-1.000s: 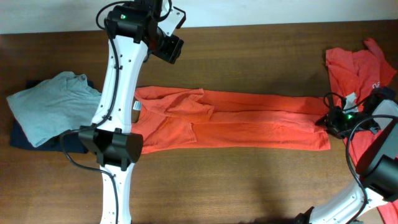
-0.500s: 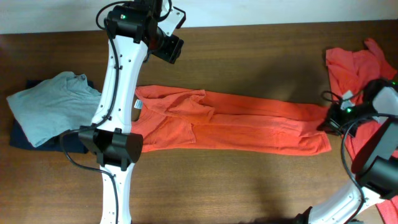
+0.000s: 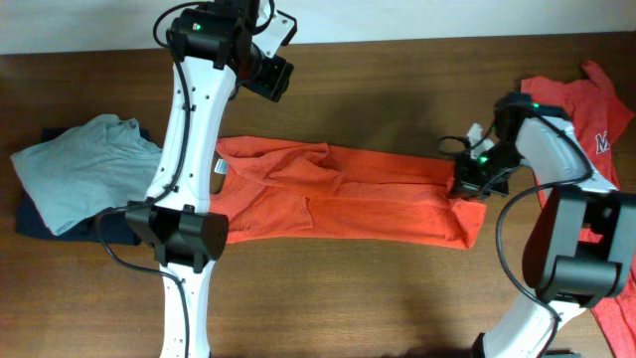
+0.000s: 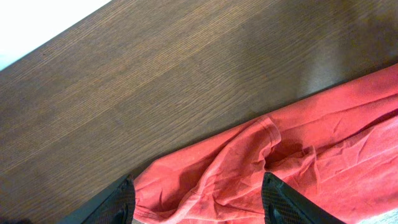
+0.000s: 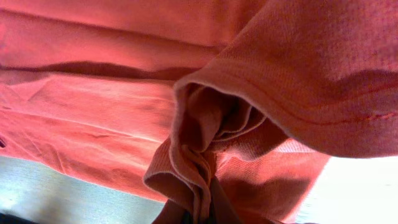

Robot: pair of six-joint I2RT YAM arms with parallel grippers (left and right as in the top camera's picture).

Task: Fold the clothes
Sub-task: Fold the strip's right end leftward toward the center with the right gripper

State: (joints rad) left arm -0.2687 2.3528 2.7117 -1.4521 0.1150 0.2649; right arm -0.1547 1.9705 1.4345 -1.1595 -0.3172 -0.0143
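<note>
On the wooden table (image 3: pixel 397 298), orange-red T-shirt (image 3: pixel 338 194): we see one long folded strip, hem end bunched.
Right gripper (image 3: pixel 469 177): at its hem end, clamped on gathered fabric.
Left gripper (image 4: pixel 199 202): near its collar end, fingers wide apart.
Second red T-shirt (image 3: pixel 581 104): past the hem end, crumpled.
Grey garment (image 3: pixel 79 169): past the collar end.

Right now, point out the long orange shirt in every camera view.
Overhead: the orange shirt stretches across the middle of the brown table, right end bunched at the right gripper.
Left wrist: the shirt fills the lower right, crumpled.
Right wrist: the shirt fills nearly the whole picture, hem bunched in the middle.
Shared landmark: the brown table, in overhead and left wrist; unclear in right wrist.
</note>
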